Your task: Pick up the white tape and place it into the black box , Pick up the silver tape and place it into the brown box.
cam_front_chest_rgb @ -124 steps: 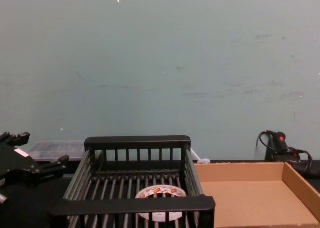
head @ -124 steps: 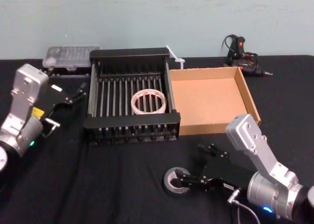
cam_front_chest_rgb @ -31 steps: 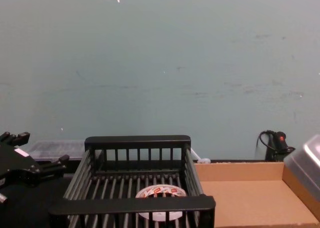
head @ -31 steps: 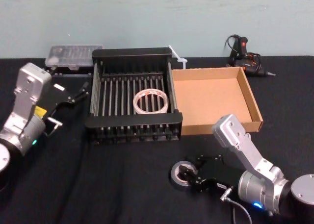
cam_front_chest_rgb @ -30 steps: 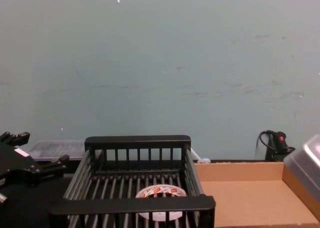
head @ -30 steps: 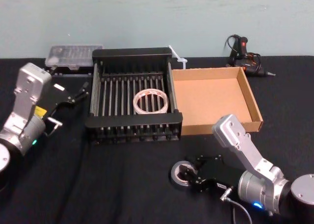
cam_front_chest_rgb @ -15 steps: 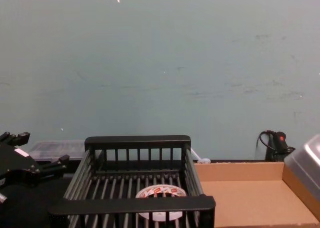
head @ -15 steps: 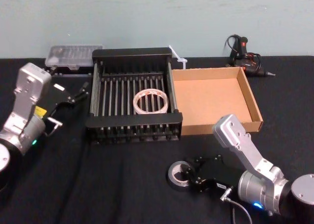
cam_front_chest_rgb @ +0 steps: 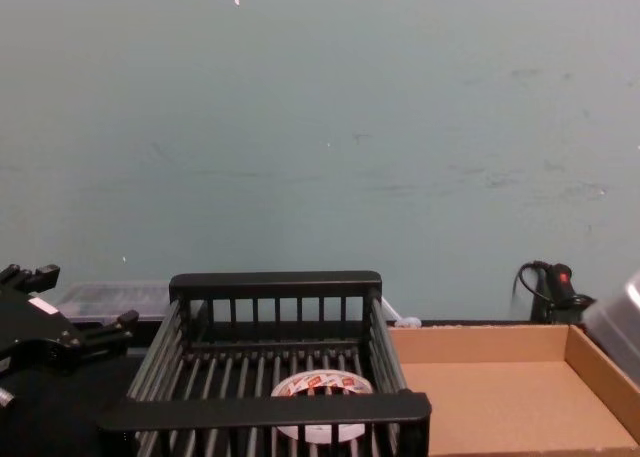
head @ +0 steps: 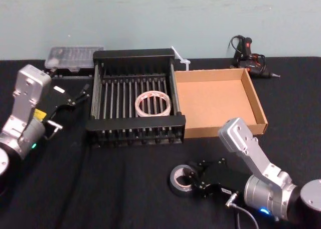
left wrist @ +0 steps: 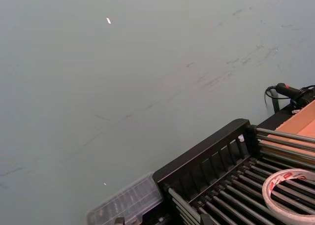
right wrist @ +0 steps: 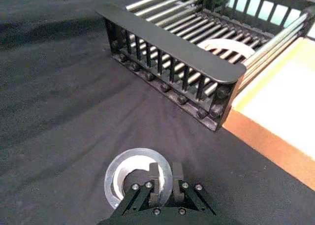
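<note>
The silver tape point(head: 180, 179) lies on the black cloth near the table's front, right of centre. My right gripper point(head: 194, 178) is shut on its wall, one finger point(right wrist: 154, 177) inside the core and the other outside, around the silver tape point(right wrist: 129, 172). The white tape point(head: 152, 104) lies flat on the floor of the black box point(head: 135, 123), also seen as white tape point(cam_front_chest_rgb: 320, 385) through the bars. The brown box point(head: 256, 102) stands empty to the right of the crate. My left gripper point(head: 72, 104) is parked open at the crate's left.
A clear plastic case point(head: 72, 56) sits behind the crate at the back left. A glue gun with a cable point(head: 248, 56) lies at the back right, and a small white piece point(head: 179, 58) rests behind the two boxes. Bare cloth spans the table's front.
My right gripper's fingers have closed on the silver tape's wall, and the roll has shifted slightly left. The left arm and the white tape have not moved.
</note>
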Robot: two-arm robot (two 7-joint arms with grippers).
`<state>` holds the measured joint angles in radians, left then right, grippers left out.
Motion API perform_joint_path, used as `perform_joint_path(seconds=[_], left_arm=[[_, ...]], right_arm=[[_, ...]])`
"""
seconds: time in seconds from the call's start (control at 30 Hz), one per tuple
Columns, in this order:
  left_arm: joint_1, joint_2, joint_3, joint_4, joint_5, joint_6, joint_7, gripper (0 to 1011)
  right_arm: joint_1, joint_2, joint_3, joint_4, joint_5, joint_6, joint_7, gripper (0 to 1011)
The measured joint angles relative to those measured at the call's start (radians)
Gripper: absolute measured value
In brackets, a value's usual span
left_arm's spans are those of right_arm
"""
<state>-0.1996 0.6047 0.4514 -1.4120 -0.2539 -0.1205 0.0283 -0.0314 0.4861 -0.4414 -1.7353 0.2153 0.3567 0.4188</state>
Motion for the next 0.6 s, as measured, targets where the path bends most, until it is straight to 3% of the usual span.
perform_joint_path(seconds=[0.6], left_arm=[[0.000, 0.000, 0.000, 0.000, 0.000, 0.000, 0.000, 1002]], right_arm=[[-0.057, 0.019, 0.022, -0.091, 0.023, -0.049, -0.016, 166]])
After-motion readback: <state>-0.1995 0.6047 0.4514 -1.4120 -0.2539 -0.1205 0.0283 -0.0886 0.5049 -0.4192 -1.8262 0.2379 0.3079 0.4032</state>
